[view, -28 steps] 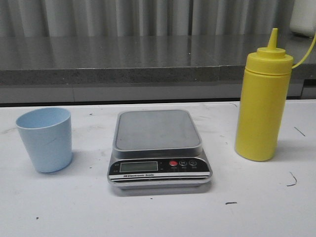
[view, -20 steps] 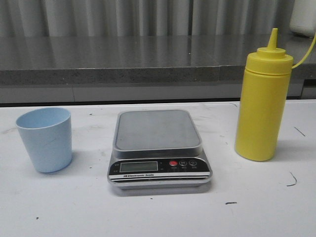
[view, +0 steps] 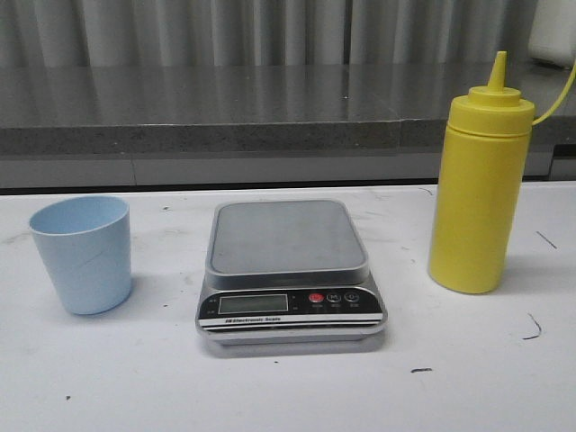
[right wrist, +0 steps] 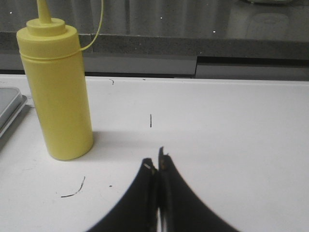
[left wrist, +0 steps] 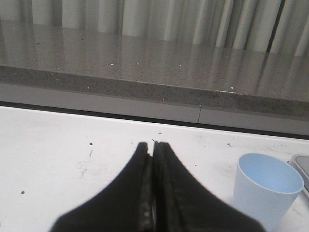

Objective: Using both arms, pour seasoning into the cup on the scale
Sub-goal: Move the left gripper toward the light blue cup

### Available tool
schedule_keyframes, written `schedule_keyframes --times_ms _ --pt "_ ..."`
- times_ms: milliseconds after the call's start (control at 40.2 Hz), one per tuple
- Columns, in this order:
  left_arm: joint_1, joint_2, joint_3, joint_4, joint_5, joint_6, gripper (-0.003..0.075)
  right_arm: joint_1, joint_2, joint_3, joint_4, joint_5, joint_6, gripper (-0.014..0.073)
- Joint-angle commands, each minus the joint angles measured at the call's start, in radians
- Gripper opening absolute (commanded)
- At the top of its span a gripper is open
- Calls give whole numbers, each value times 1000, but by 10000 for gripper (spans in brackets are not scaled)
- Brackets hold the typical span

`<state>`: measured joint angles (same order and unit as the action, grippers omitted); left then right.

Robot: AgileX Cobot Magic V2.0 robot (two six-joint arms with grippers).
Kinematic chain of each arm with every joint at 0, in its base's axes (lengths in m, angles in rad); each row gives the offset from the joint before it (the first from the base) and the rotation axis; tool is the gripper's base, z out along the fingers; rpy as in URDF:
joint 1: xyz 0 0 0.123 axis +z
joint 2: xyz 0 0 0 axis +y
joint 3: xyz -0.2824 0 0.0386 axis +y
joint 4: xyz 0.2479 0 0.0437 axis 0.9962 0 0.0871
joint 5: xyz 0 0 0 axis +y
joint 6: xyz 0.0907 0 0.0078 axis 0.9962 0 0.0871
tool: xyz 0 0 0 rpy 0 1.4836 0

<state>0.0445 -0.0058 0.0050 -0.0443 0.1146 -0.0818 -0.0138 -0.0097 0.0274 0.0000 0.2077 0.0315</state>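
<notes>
The yellow seasoning bottle [view: 479, 180] stands upright on the white table at the right; it also shows in the right wrist view [right wrist: 57, 92]. The pale blue cup [view: 83, 254] stands upright and empty at the left, off the scale, and shows in the left wrist view [left wrist: 267, 189]. The silver-grey scale [view: 288, 270] sits in the middle with its platform bare. My left gripper [left wrist: 153, 145] is shut and empty, to the left of the cup. My right gripper [right wrist: 155, 160] is shut and empty, to the right of the bottle. Neither gripper shows in the front view.
A grey speckled ledge [view: 198, 108] runs along the back of the table, with a corrugated wall behind it. A corner of the scale [right wrist: 8, 108] shows in the right wrist view. Small dark marks [view: 531, 328] lie on the table.
</notes>
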Motion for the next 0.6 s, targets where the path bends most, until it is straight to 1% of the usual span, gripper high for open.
schedule_keyframes --times_ms 0,224,373,497,571 --pt "1 -17 23 -7 -86 -9 -20 -4 -14 -6 -11 -79 1 -61" --pt "1 -17 23 -7 -86 -9 -20 -4 -14 -6 -11 -93 2 -61" --pt "1 -17 23 -7 -96 -9 -20 -4 -14 -7 -11 -143 2 -61" --pt "1 -17 23 -27 -171 -9 -20 -4 -14 -8 -11 -215 2 -61" --pt "1 -17 23 -45 -269 -9 -20 -4 -14 -27 -11 -224 2 -61"
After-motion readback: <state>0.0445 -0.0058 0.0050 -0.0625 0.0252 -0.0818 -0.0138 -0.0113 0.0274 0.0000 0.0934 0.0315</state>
